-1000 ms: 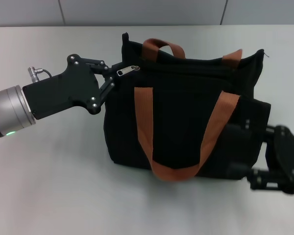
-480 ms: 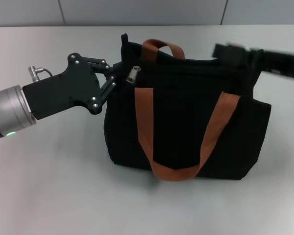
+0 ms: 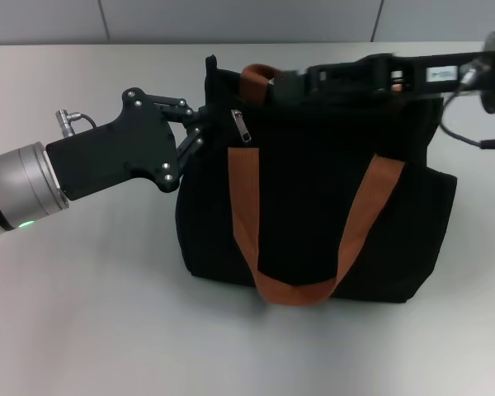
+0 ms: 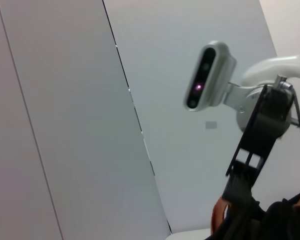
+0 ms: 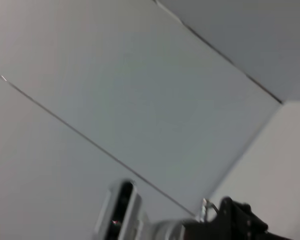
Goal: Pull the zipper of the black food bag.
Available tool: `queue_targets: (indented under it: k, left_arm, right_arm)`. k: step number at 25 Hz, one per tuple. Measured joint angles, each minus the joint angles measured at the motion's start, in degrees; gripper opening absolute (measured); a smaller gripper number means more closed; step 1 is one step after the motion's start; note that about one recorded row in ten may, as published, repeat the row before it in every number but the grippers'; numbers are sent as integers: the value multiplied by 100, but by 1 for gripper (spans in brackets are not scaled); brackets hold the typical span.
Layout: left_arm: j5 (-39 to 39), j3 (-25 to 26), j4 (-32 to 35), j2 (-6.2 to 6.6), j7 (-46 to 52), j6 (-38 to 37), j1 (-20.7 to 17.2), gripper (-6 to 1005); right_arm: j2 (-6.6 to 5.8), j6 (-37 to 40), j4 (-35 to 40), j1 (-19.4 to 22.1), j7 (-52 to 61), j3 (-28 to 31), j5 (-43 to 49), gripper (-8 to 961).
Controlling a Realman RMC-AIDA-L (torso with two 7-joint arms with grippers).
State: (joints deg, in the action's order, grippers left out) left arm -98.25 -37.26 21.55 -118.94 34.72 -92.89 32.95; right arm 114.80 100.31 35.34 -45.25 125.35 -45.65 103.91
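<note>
Bag-bracing is the step I judge to be in hand: my left gripper (image 3: pixel 200 125) sits at the top left corner of the black food bag (image 3: pixel 313 206), its fingers pinching the fabric at the end of the zip track, jaws closed on that corner as far as I can see. The bag stands upright on the white table (image 3: pixel 91 313), its long axis running left to right, opening upward, one rust-brown handle (image 3: pixel 301 223) draped on its near face, the other looping up at the far top edge. The zipper (image 3: pixel 242 126) hangs just right of my left gripper, near the bag's left end; its silver tab points straight down.

My right gripper (image 3: pixel 280 85) reaches in from the right along the far top edge, tip beside the far handle's loop. I cannot tell whether its jaws are apart or together.

Next, I think, the right gripper must drop to the tab, close on it, and draw it rightward along the track while the left holds firm.
</note>
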Motion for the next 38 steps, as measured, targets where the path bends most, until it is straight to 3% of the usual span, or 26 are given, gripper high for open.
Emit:
queue_targets:
  k: [8, 23, 31, 38]
  left_arm:
    - [0, 14, -1, 13, 54, 2, 30, 42]
    - [-1, 6, -2, 2, 76, -9, 78, 45]
    - [-2, 26, 2, 8, 139, -137, 90, 47]
    - [-3, 27, -2, 3, 141, -204, 146, 49]
  right_arm:
    - [-5, -238, 71, -512, 364, -157, 661, 633]
    - [43, -553, 471, -661, 633, -672, 960, 470]
    - [51, -591, 599, -713, 657, -742, 1089, 469]
    - [159, -656, 694, -814, 658, -799, 1281, 464]
